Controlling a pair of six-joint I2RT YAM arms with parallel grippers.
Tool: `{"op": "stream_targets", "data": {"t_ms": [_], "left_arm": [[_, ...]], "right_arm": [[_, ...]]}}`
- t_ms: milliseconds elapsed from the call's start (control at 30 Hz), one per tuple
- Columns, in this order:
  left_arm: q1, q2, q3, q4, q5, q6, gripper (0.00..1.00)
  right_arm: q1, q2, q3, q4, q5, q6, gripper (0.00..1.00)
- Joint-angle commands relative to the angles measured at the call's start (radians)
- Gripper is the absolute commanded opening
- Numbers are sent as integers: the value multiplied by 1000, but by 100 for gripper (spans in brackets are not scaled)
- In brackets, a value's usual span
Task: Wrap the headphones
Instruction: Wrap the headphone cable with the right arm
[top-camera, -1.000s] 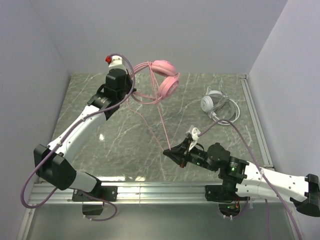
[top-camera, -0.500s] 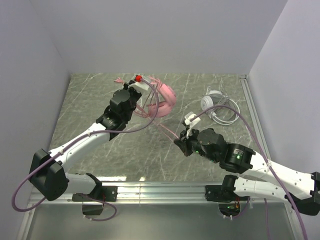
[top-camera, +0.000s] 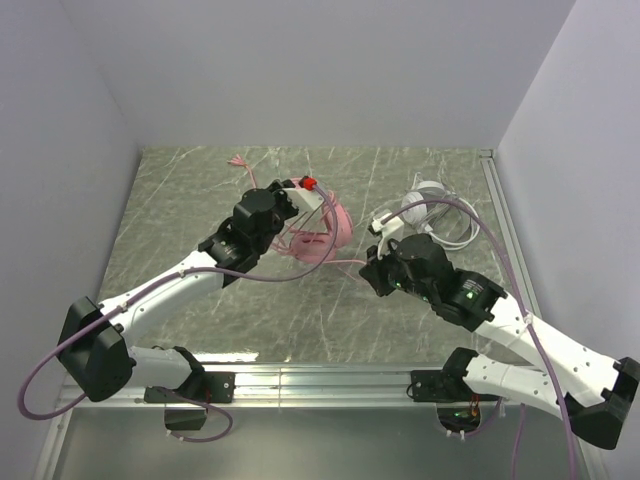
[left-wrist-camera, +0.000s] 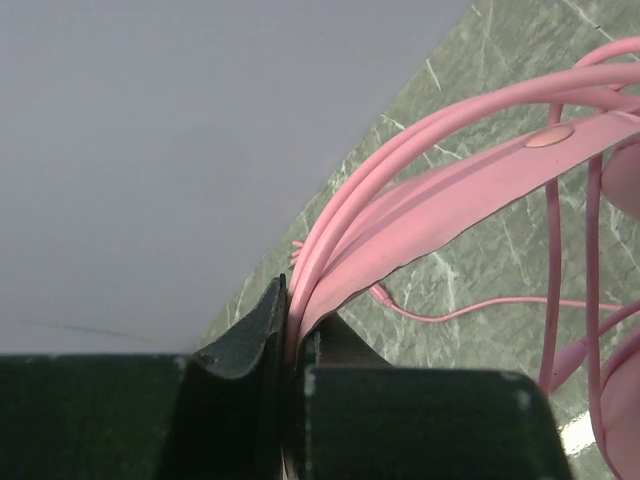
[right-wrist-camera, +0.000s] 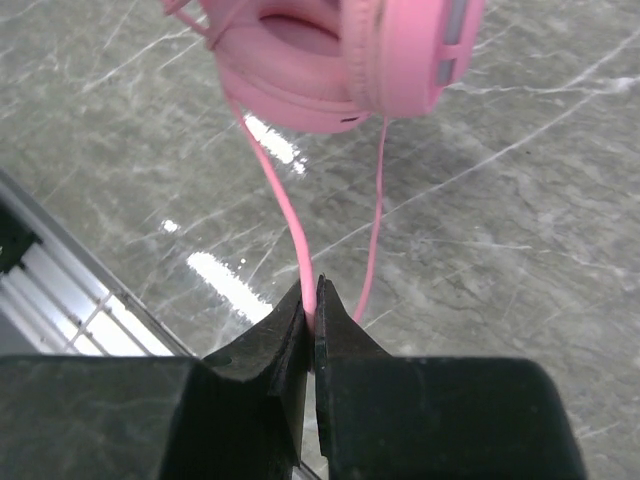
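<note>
Here the left jaws were clamped on the headband of the pink headphones (top-camera: 338, 225), with several strands of the pink cord (right-wrist-camera: 285, 215) pinched in alongside it. The headset hung tilted over the middle of the marbled worktop (top-camera: 170, 230), towards its far side, with its padded cups lowest. Whether the cups touched the surface could not be told. The right jaws were shut tight on a single run of that cord just below the cups. From them the cord ran slightly slack up to the headset, and a second strand hung beside it. Loose loops of cord draped around the cups. The white-grey headphones (top-camera: 425, 205) lay on the worktop near its right edge, just beyond the right arm (top-camera: 470, 300), their thin cord curled beside them.
</note>
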Motion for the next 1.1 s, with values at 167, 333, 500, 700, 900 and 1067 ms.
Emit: {"op": "stream_targets", "data": {"t_ms": [167,333,500,700,900,1067], "left_arm": [[7,9,49,-10,50,7,0],[7,-12,51,-64,124,6,0],[-29,-29,92,-212,150,-17,0],[-71,-68,101,-298,141,-37,0],[-91,-106,74,-335,155,-59,0],[-98,-132,68,-404,234,-78,0]], "right_arm": [[-6,-42,116,-3,0,-53,1],[-7,-21,129,-21,89,-64,2],[-9,33,154,-21,276,-45,2],[-6,96,183,2,375,-56,1],[-7,139,211,20,407,-56,1],[-9,155,214,54,462,-71,2]]}}
